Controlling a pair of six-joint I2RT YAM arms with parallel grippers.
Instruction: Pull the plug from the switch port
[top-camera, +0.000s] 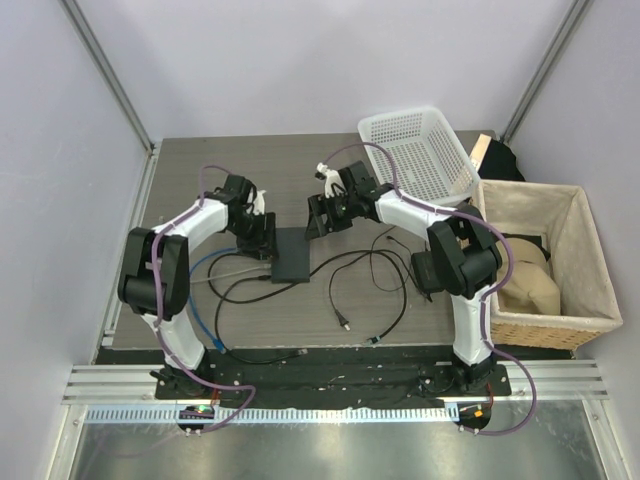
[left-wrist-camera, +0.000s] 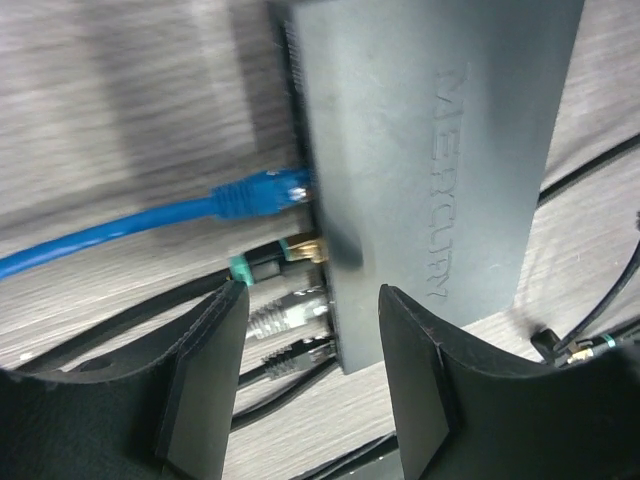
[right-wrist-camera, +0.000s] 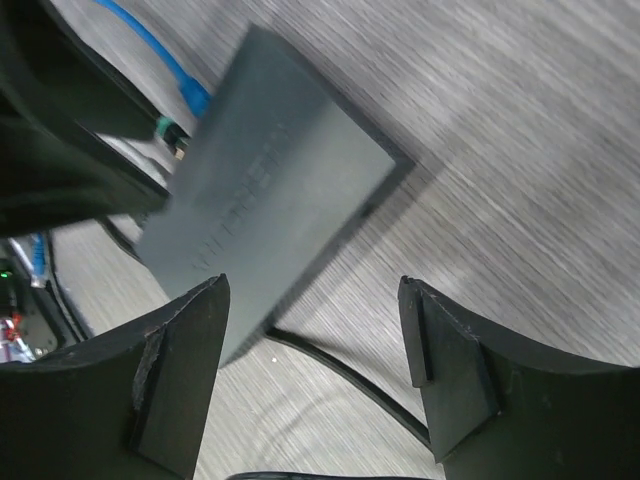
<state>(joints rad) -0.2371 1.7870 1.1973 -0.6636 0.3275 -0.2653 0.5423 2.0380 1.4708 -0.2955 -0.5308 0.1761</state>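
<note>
The flat dark-grey switch (top-camera: 291, 256) lies mid-table. In the left wrist view the switch (left-wrist-camera: 430, 150) has several plugs in its left edge: a blue one (left-wrist-camera: 265, 193), a gold-tipped one with a teal band (left-wrist-camera: 290, 252), a grey one (left-wrist-camera: 290, 313) and a black one (left-wrist-camera: 295, 355). My left gripper (left-wrist-camera: 312, 330) is open, its fingers on either side of the switch's near corner and the grey and black plugs, touching none. It sits at the switch's left (top-camera: 258, 238). My right gripper (right-wrist-camera: 315, 310) is open and empty above the switch's other side (right-wrist-camera: 270, 220), hovering at its upper right (top-camera: 325, 215).
A white plastic basket (top-camera: 415, 150) stands at the back right. A cloth-lined wicker basket (top-camera: 545, 260) stands at the right. Loose black cables (top-camera: 370, 270) trail right of the switch, and one black cable (right-wrist-camera: 340, 365) runs under my right gripper. A blue cable (top-camera: 200, 290) runs left and forward.
</note>
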